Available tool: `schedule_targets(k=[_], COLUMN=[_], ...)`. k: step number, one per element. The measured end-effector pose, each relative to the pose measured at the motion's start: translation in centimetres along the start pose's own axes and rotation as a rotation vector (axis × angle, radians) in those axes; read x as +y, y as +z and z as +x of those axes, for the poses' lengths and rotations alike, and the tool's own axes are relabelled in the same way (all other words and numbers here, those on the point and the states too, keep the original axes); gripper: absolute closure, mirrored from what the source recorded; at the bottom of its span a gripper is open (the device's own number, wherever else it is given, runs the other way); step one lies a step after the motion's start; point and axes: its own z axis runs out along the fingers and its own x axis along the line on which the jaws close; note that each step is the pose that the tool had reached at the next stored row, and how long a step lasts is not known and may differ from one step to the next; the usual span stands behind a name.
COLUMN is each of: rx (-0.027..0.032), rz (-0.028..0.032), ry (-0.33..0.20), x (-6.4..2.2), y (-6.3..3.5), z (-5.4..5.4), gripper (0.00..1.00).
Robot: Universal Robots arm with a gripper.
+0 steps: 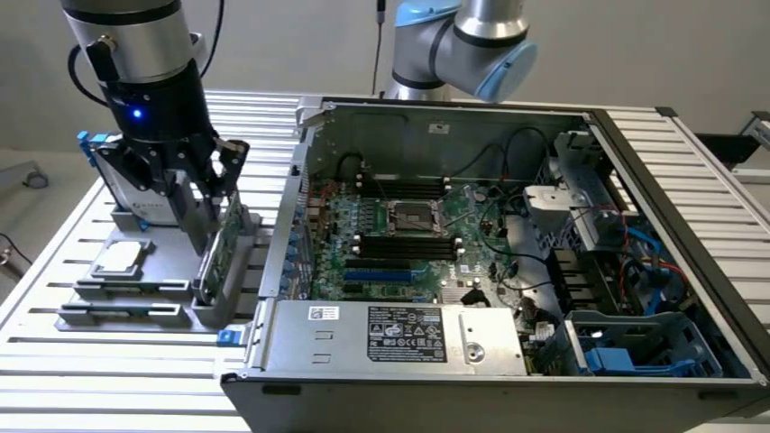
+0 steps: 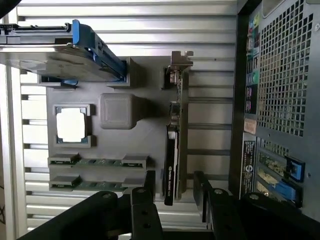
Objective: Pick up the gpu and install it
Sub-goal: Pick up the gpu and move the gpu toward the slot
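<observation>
End effector (image 1: 205, 209) is released, fingers spread, hanging right over the gpu (image 1: 218, 248) w/ one finger (image 2: 150, 186) each side of the card and a gap showing on both, so no grip yet. The gpu stands on edge in a slot of the grey holder (image 1: 224, 311) on the desk (image 1: 96, 379), at the exterior view's left of the pc case (image 1: 481, 234), just beside its side wall. Long axis runs near-to-far, approx parallel to that wall; the thin way lies across the fingers, so the card is directly below and between them. In the wrist view it's edge-on, black cover (image 2: 171, 165) between the fingers, metal bracket (image 2: 180, 59) at the far end. Around it on the same holder: processor chip (image 1: 119, 259), two memory sticks (image 2: 97, 161) nearer, hard drive in a blue frame (image 1: 118, 176) farther back, all on the side away from the case and apart from the card. Nothing sits between fingers and card; the slot walls and the case wall are the tight spots, imo.
</observation>
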Motion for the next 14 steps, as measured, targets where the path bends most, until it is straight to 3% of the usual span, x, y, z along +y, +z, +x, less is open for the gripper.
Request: schedule_targets(k=[10, 12, 14], rx=[-0.0007, -0.0053, -0.017], rz=[0.0006, 0.0004, 0.0007], ry=[-0.008, -0.011, -0.017], x=[0.4, 0.69, 1.29], y=[1.82, 2.2, 2.94], z=[-0.1, 0.0, 0.2], gripper=[0.56, 0.56, 0.56])
